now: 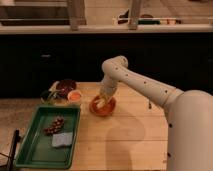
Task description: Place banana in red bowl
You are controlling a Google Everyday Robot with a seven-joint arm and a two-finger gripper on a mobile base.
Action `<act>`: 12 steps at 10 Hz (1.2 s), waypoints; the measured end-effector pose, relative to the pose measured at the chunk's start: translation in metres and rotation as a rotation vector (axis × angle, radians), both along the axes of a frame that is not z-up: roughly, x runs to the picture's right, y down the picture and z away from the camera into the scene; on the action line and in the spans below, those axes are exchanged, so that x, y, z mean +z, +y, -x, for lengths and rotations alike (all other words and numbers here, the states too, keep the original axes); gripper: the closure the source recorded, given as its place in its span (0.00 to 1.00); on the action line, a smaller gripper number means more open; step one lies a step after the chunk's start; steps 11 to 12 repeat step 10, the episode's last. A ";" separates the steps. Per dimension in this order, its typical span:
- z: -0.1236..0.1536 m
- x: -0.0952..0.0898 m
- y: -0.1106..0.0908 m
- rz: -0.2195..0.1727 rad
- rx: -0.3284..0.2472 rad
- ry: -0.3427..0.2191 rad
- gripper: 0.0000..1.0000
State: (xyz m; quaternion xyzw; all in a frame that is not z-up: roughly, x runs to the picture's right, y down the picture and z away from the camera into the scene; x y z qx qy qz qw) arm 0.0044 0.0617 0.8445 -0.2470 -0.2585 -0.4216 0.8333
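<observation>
The red bowl (102,107) sits on the wooden table (125,135), left of its middle. My white arm comes in from the right and bends down over it. My gripper (104,100) points down into the bowl, right at its inside. A pale yellow shape at the gripper's tip, inside the bowl, looks like the banana (101,103); I cannot tell whether it is held or lying in the bowl.
A green tray (30,150) at the front left holds a bunch of dark grapes (54,125) and a blue sponge (62,140). Behind it stand a dark bowl (65,86), a clear bowl (51,97) and a small orange cup (74,95). A dark counter runs along the back.
</observation>
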 end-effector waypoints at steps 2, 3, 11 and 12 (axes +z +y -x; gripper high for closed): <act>0.001 0.000 -0.001 -0.001 -0.001 0.000 0.20; 0.002 0.000 -0.002 -0.001 -0.001 0.000 0.20; -0.005 -0.002 -0.019 -0.030 0.020 0.043 0.20; -0.005 -0.002 -0.019 -0.030 0.020 0.043 0.20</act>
